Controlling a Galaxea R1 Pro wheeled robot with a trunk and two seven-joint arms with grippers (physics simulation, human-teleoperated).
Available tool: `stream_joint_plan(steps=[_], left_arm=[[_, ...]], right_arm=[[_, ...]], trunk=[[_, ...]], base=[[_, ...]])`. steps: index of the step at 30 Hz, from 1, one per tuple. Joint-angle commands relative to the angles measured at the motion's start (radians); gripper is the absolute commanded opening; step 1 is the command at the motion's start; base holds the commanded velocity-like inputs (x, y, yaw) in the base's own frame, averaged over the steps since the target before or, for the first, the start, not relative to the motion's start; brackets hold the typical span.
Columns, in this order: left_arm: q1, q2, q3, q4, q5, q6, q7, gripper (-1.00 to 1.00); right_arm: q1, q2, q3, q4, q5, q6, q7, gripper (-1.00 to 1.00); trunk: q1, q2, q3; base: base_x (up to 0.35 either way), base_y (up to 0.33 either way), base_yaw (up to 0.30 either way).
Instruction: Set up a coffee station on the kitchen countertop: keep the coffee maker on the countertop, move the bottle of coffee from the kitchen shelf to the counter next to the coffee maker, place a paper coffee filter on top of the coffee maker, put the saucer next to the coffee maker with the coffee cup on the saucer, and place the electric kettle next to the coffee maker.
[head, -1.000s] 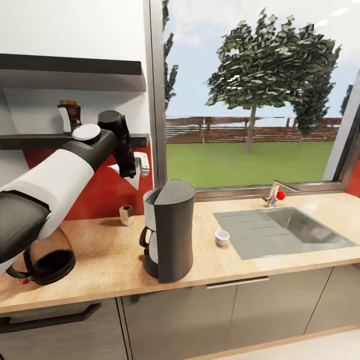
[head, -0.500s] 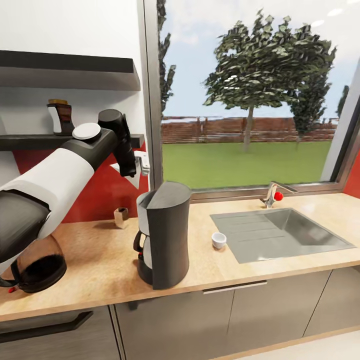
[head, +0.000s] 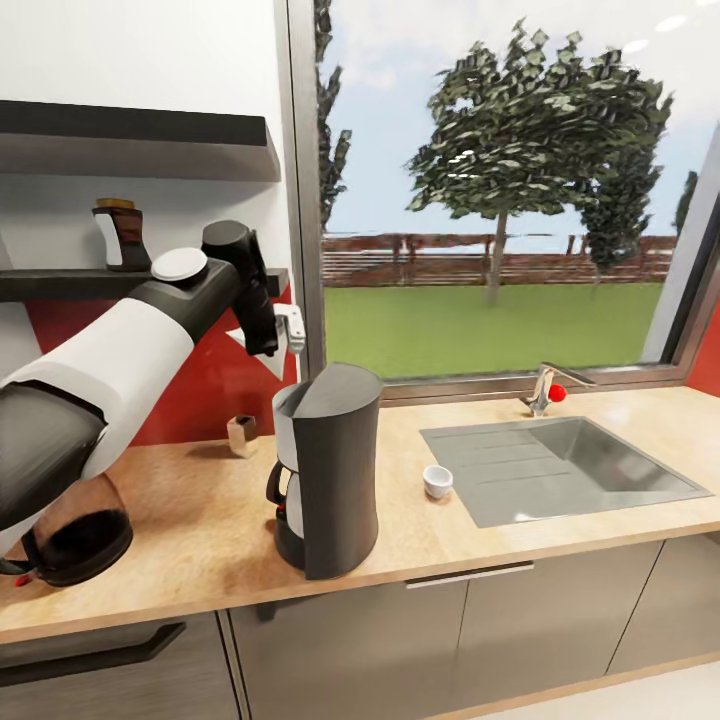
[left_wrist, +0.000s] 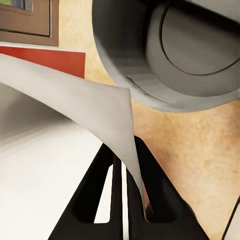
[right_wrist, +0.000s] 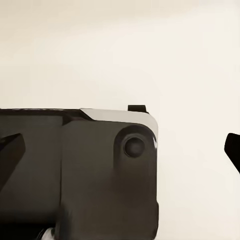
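Note:
My left gripper (head: 287, 333) is shut on the white paper coffee filter (head: 263, 360), held in the air just above and left of the coffee maker (head: 332, 470) on the kitchen countertop (head: 200, 520). In the left wrist view the filter (left_wrist: 75, 95) runs between the black fingers (left_wrist: 97, 180), with the coffee maker's top (left_wrist: 165, 55) beyond. The bottle of coffee (head: 120, 235) stands on the kitchen shelf (head: 50, 285). The coffee cup (head: 437, 481) sits right of the machine. The electric kettle (head: 70, 535) stands at the counter's left under my arm. The saucer is out of view. My right gripper (right_wrist: 121, 146) is open.
A steel sink (head: 560, 465) with a faucet (head: 548, 388) fills the counter's right part below the window. A small brown object (head: 240, 433) stands by the red backsplash. A thicker dark shelf (head: 140, 140) hangs higher up. Dark cabinet fronts (head: 340, 650) run below.
The head camera has shifted right, so the scene has slid left. My left gripper with the filter has edged slightly right toward the coffee maker's top.

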Motion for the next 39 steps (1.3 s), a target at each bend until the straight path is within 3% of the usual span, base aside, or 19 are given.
stream_joint_plan(steps=[1,13,39], left_arm=[[0.001,0.002,-0.003,-0.001,-0.003,0.005,-0.006,-1.0],[0.006,0.011,-0.001,0.0,-0.003,0.004,-0.006,-1.0],[0.007,0.006,-0.003,0.0,-0.003,0.005,-0.006,-1.0]], right_arm=[[-0.001,0.0,-0.001,0.001,0.001,-0.003,0.0,1.0],[-0.001,0.0,-0.001,0.001,0.0,-0.003,0.0,1.0],[-0.001,0.001,-0.001,0.001,0.0,-0.003,0.0,1.0]], trunk=[[0.0,-0.001,0.0],[0.0,-0.001,0.001],[0.0,-0.001,0.001]], base=[[0.0,0.0,0.0],[-0.003,0.0,-0.096],[-0.017,-0.025,-0.003]])
